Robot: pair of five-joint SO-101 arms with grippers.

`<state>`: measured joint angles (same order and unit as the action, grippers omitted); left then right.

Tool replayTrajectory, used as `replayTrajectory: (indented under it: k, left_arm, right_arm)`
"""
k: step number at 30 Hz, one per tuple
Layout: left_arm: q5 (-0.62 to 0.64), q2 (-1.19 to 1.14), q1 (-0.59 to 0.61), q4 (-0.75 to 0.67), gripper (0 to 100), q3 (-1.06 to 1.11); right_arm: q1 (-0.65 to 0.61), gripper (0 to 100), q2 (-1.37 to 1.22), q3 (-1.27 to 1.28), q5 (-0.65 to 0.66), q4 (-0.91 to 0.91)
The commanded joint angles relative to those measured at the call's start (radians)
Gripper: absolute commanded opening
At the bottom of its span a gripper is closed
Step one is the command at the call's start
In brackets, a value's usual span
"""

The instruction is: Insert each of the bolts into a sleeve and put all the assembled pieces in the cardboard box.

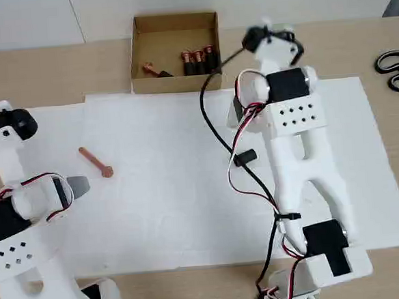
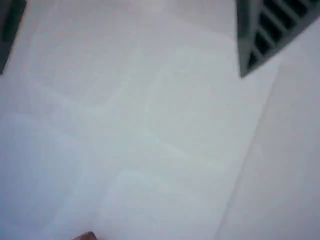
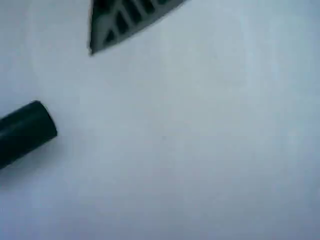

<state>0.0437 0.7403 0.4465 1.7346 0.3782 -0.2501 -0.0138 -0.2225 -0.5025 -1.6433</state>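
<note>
Your left pincer (image 1: 79, 187) stands apart. In its own wrist view the ribbed finger (image 2: 267, 30) sits at one edge and the other jaw at the opposite edge, with bare white sheet (image 1: 175, 192) between them and nothing held. The copper-coloured bolt (image 1: 95, 162) lies flat on that sheet just ahead of this pincer's tip, near it but not touching. Your right pincer (image 3: 112, 27) hangs low over the same sheet, and I cannot tell whether it is apart or together. The black sleeve (image 1: 244, 157) lies on its side on the sheet close beside this pincer, not touching it, and well apart from the left pincer and the bolt. The cardboard box (image 1: 168, 42) sits on the table (image 1: 43, 71) beyond the right pincer, at the sheet's far edge, and a long way across from the left pincer. Inside it you have a row of three assembled pieces (image 1: 197, 61) by the wall nearer the right pincer, copper heads showing above black sleeves. A single piece (image 1: 154, 69) lies toward the wall nearer the left pincer. A pair of scissors (image 1: 394, 67) rests on the table off to the right pincer's outer side, clear of the sheet and well apart from the box.
</note>
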Motion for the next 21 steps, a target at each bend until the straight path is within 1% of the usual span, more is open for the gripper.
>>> replayTrajectory:
  k: [1,6,9,15,21]
  left_arm:
    - [0.002,0.002,-0.003,0.017,28,-0.002]
    - [0.002,0.002,-0.003,0.017,28,-0.002]
    - [0.002,0.002,-0.003,0.017,28,-0.002]
    - [0.002,0.002,-0.003,0.017,28,-0.002]
    - [0.002,0.002,-0.003,0.017,28,-0.002]
  right_arm:
    - [-0.002,19.9,0.038,0.091,-0.092,0.07]
    - [-0.004,19.9,0.038,0.221,-0.221,0.213]
    - [-0.002,19.9,0.038,0.287,-0.273,0.308]
    - [-0.004,19.9,0.038,0.416,-0.282,0.504]
    - [-0.004,19.9,0.038,0.539,-0.282,0.642]
